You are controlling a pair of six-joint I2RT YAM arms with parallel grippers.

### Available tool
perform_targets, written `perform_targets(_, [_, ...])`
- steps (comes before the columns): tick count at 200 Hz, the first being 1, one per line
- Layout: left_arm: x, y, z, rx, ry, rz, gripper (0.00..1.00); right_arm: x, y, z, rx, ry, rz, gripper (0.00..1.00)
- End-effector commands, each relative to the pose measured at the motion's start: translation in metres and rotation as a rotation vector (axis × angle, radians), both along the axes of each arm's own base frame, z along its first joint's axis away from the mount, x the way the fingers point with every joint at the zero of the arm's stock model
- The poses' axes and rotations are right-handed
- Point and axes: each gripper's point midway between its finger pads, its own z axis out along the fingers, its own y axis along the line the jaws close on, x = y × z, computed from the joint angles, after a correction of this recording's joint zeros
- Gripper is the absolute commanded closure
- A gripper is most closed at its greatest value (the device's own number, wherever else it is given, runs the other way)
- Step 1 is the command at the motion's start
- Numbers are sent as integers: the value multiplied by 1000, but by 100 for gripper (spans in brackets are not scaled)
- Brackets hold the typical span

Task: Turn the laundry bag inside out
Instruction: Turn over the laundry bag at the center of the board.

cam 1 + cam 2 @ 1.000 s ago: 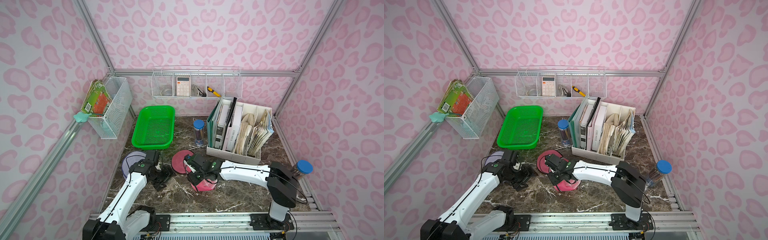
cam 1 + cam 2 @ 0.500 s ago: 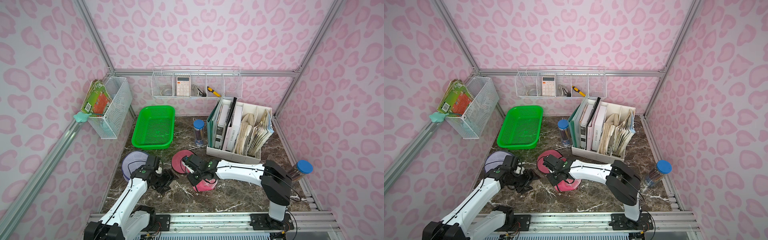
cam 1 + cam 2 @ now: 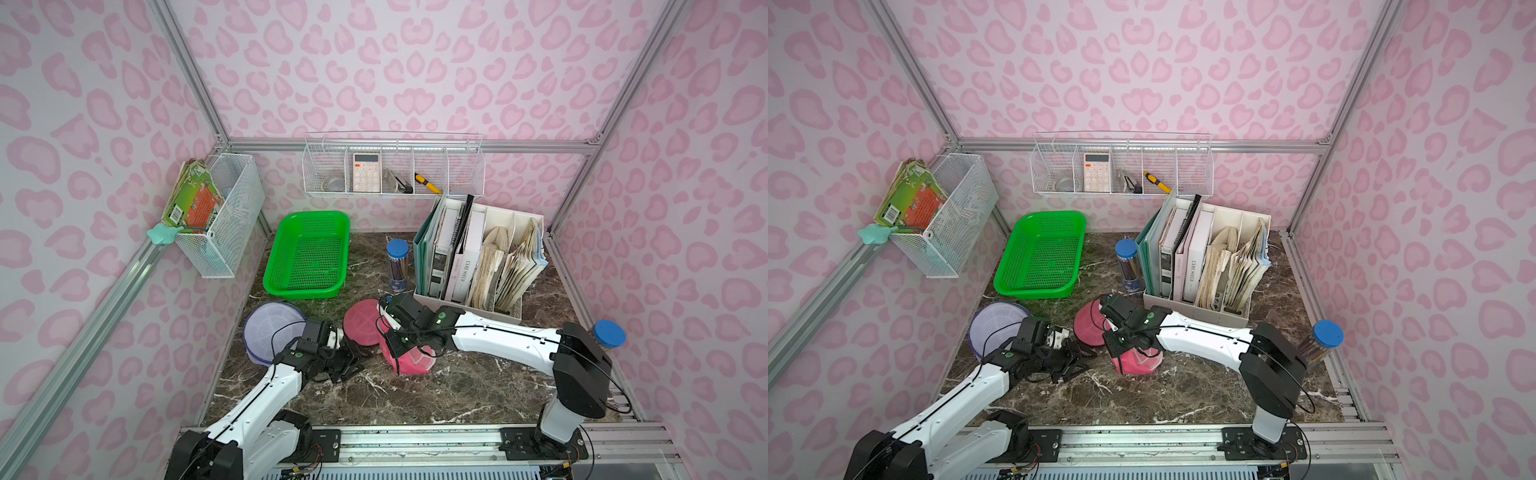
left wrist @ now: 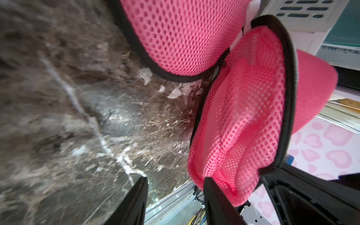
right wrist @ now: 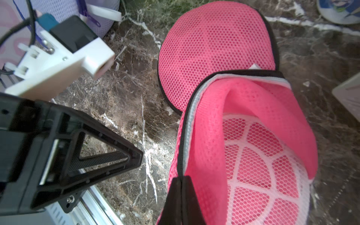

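The right gripper [image 5: 182,185] is clamped on the zipped rim of the pink laundry bag [image 5: 253,152], which sits near the middle of the desk [image 3: 415,395], its round flap [image 5: 214,48] lying flat beside it. The left gripper [image 4: 175,182] has its jaws partly apart and holds nothing, just beside the bag's mouth. The likely risk is that the thin rim slips from the right pinch when the left gripper pushes in. The left gripper could also snag the mesh and drag the bag instead of turning it.
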Motion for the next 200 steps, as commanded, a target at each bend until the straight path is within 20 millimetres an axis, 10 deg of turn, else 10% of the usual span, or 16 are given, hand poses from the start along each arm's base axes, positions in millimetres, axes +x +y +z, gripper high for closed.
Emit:
perform_targets(1, [21,-16,22,-110,-104,2,50,-1,3,6,40,19,-12,100])
perform_targets(167, [35,-68,14,-189,-108,-131,54,12,-2,28,167,26,-93,100])
perform_targets(200, [39,-72,13,-173,-100,-142,99,13,-4,33,188,33,-105,100])
